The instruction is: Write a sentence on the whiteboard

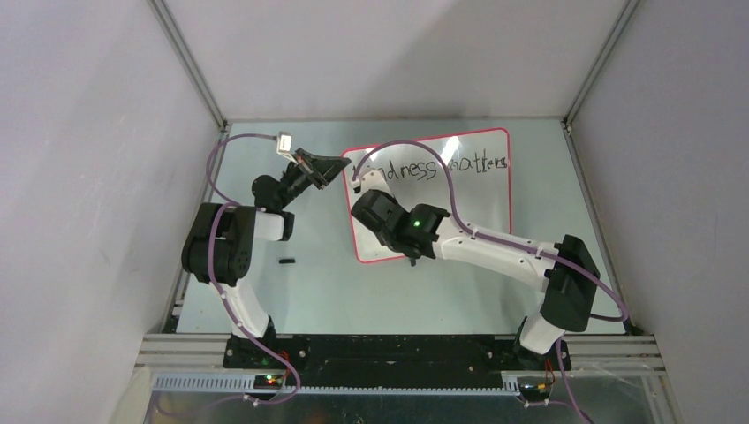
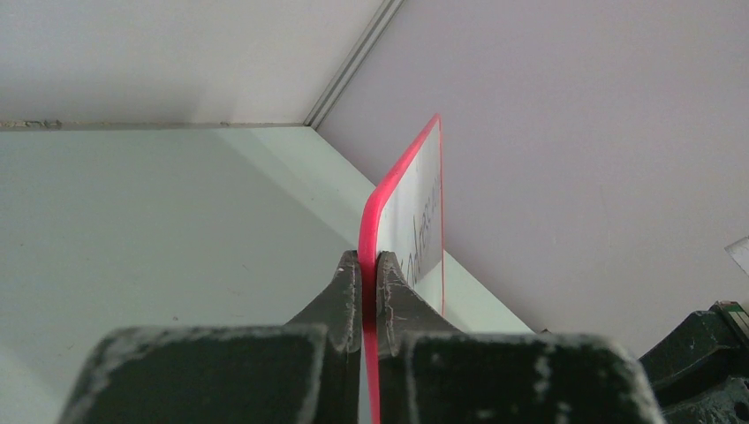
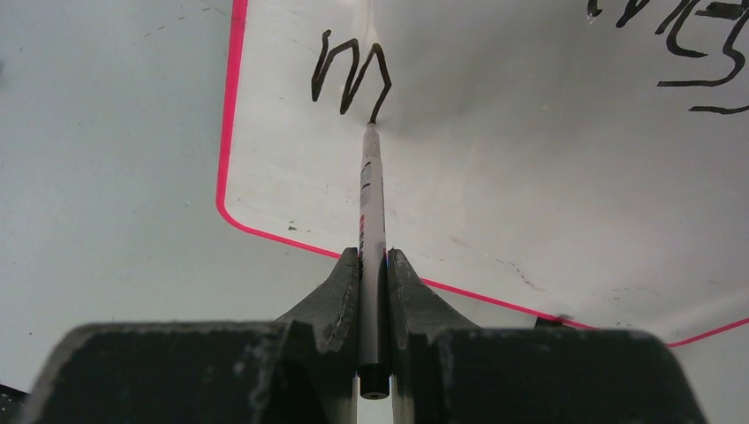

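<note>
**Second line begun: one letter down**

Pins the whiteboard (image 1: pixel 477 216) at its left edge with the left gripper (image 2: pixel 369 258), jaws pressed together on the red rim. Further right, clamps the marker (image 3: pixel 372 199) in the right gripper (image 3: pixel 373 258), jaws tight on the barrel, tip touching the board at the foot of a fresh "m" (image 3: pixel 351 79) near the board's lower left corner. Reads "Kindness matters" along the top line of the sentence (image 1: pixel 433 166), partly hidden by a cable and the arm.

Seems to be mid-writing, at the first letter of a new line. Probably calls next for lifting the tip, shifting a little rightwards and setting down again with light pressure, the rim held firm meanwhile.

Appears to stand at a slant over the table (image 1: pixel 353 296), far side, right of centre. Shows a glossy white face with glare against a matte pale green top. Leaves a small black piece (image 1: pixel 285 261) loose beside the left arm. Closes in with plain grey walls (image 1: pixel 79 177) and metal framing on three sides.
</note>
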